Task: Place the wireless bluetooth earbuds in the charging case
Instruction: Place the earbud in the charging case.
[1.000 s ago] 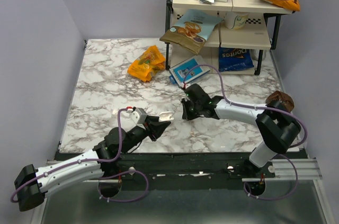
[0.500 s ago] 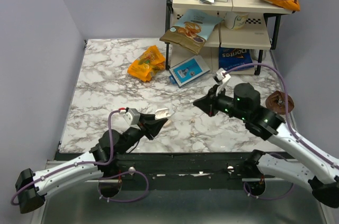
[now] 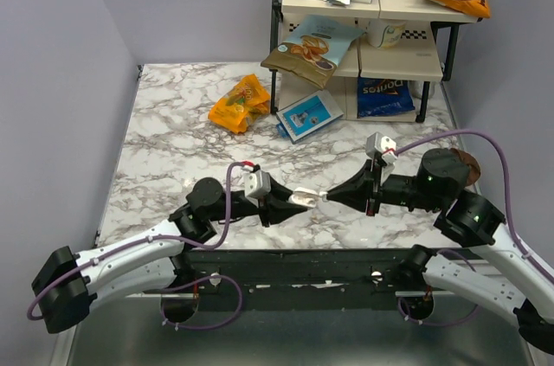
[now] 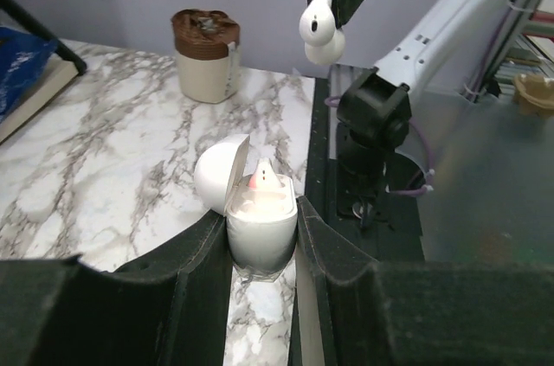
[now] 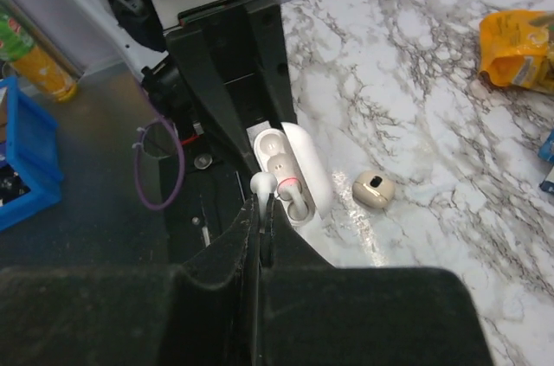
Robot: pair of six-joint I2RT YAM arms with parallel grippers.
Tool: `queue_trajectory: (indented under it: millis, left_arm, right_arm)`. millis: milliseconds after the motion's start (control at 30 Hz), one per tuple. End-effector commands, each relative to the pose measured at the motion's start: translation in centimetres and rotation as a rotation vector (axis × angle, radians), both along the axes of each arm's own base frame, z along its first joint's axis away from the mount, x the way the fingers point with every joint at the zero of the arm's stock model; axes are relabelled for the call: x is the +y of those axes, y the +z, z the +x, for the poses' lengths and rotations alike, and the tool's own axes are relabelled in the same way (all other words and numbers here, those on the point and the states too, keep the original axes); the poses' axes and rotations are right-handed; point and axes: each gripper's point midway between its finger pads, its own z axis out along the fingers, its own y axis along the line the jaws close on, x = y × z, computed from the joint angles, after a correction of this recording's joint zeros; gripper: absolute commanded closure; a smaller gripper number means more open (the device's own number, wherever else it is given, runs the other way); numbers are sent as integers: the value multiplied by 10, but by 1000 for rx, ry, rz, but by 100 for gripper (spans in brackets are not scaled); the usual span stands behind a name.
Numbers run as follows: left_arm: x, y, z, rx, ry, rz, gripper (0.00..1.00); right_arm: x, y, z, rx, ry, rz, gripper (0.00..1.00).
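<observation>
Both arms reach inward over the worktop (image 3: 173, 150), tips nearly meeting at the near edge. The left claw (image 4: 261, 236) pinches the open white case (image 4: 260, 227), one earbud seated inside. The right claw (image 5: 260, 232) pinches an earbud (image 5: 262, 182) just beside the case's opening. A beige pod (image 5: 374, 189) lies near the case.

white case (image 4: 260, 227) lid open, 1 earbud (image 4: 262, 177) seated, 2nd (image 4: 318, 26) above
</observation>
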Motion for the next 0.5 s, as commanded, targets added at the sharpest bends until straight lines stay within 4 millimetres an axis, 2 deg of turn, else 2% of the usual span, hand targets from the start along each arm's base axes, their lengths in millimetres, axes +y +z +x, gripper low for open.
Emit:
queue_trajectory:
  millis: [0,233,467]
  left_arm:
    - [-11,11,-28,-50,-257,25,100]
    - [-15,10,-38,-12,-378,62,100]
    - [-17,15,-42,5,-412,54,100]
  right_arm:
    - [2,0,-21,-3,112,-35,99]
    - [9,-7,-32,10,181,-74,99]
    - [15,-14,-31,-8,194,-112,99]
